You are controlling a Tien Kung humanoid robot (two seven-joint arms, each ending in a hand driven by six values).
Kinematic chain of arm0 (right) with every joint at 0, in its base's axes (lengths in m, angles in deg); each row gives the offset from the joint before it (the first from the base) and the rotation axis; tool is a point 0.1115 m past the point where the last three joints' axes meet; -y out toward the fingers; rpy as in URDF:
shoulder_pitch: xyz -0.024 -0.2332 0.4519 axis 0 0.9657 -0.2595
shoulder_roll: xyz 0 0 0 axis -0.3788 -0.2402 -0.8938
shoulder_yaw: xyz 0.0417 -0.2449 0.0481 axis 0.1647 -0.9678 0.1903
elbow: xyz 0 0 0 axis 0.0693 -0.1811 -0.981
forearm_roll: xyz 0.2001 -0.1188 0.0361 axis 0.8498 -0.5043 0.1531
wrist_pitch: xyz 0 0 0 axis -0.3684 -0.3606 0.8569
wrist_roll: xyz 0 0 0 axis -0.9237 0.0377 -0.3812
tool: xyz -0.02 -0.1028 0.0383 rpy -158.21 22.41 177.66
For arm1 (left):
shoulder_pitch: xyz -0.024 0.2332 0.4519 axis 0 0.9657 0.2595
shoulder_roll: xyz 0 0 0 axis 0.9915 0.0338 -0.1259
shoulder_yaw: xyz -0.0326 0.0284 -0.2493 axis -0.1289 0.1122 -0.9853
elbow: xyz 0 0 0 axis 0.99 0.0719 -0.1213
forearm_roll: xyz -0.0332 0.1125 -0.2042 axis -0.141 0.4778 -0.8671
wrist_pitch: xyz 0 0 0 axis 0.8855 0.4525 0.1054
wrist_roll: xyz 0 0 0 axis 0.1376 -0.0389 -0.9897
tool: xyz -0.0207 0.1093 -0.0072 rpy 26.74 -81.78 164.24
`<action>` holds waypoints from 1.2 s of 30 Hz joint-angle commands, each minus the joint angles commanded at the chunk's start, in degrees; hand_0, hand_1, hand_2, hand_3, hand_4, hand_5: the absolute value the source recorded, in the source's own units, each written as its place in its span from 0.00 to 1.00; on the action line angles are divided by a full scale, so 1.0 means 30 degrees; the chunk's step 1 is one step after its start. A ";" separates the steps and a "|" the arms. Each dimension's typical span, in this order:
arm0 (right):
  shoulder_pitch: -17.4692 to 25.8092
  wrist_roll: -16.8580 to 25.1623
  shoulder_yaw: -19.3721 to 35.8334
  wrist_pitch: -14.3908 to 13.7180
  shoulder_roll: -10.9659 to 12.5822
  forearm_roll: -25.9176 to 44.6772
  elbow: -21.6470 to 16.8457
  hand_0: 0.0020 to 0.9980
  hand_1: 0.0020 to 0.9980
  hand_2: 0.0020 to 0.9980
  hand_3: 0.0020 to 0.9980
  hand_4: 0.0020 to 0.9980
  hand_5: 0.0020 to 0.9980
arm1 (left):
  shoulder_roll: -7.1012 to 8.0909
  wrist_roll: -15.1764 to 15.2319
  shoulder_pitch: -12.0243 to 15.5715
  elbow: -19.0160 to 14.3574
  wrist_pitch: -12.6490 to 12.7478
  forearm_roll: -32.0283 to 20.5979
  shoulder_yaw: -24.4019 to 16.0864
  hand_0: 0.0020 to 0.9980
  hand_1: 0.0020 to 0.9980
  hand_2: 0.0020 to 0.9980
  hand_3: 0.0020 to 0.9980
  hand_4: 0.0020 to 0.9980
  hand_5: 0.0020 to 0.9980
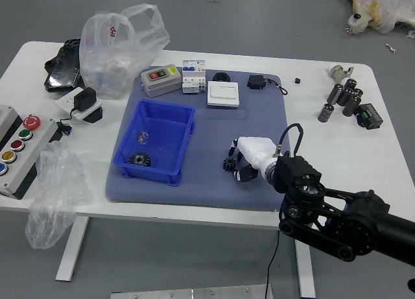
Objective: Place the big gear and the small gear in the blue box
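Fingers (246, 174) of my right hand (260, 152) curled onto the small gear (229, 164), lower centre | big gear (139, 159) sat in blue box (153, 174), centre-left | edge-only hold risked a slip on lifting

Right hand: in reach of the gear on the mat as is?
Looks like yes: the right hand is right by the small gear, nothing visibly blocking; the blue box sits off to the left.

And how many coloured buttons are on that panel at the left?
5, from far to near: a large red button, a green button, a smaller red button, a yellow button and a blue button. The picture's edge may hide more.
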 joint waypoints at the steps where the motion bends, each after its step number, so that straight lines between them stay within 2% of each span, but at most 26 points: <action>1: -0.0010 0.0000 -0.0029 -0.0044 -0.0002 0.0037 0.0002 0.18 0.29 0.43 0.47 0.59 0.00 | 0.0001 0.0036 0.0001 -0.0001 0.0009 -0.0022 0.0001 0.67 0.65 0.64 0.76 0.78 0.78; 2: -0.0021 0.0000 -0.0056 -0.0085 -0.0003 0.0066 0.0003 0.17 0.28 0.41 0.40 0.53 0.01 | 0.0001 0.0046 0.0003 -0.0001 0.0008 -0.0027 -0.0011 0.66 0.64 0.64 0.76 0.78 0.78; 14: -0.0143 0.0000 -0.0173 -0.0662 0.0000 0.0266 0.0059 0.17 0.28 0.41 0.37 0.54 0.05 | 0.0000 -0.0052 0.0006 -0.0002 -0.0021 0.0078 -0.0154 0.66 0.64 0.64 0.76 0.78 0.78; 23: -0.1278 0.0000 0.0478 -0.0639 0.0168 0.0212 0.0098 0.17 0.29 0.41 0.36 0.55 0.06 | 0.0010 -0.0117 0.0010 -0.0013 -0.0020 0.0211 -0.0249 0.66 0.64 0.64 0.76 0.78 0.78; 26: -0.1942 0.0000 0.0639 -0.0532 -0.0249 -0.0170 0.0224 0.17 0.29 0.40 0.36 0.56 0.08 | 0.0002 -0.0161 0.0006 -0.0025 -0.0028 0.0287 -0.0294 0.66 0.64 0.64 0.76 0.78 0.78; 30: -0.3046 0.0000 0.0274 -0.0554 -0.1283 -0.0535 0.0450 0.17 0.29 0.40 0.36 0.56 0.08 | -0.0010 -0.0229 -0.0014 -0.0043 -0.0042 0.0444 -0.0382 0.66 0.64 0.64 0.76 0.78 0.78; 36: -0.4689 0.0025 -0.1201 -0.1641 -0.3169 -0.0450 0.1209 0.17 0.29 0.40 0.35 0.57 0.09 | -0.0008 -0.0347 -0.0045 -0.0074 -0.0066 0.0675 -0.0510 0.66 0.64 0.64 0.76 0.78 0.78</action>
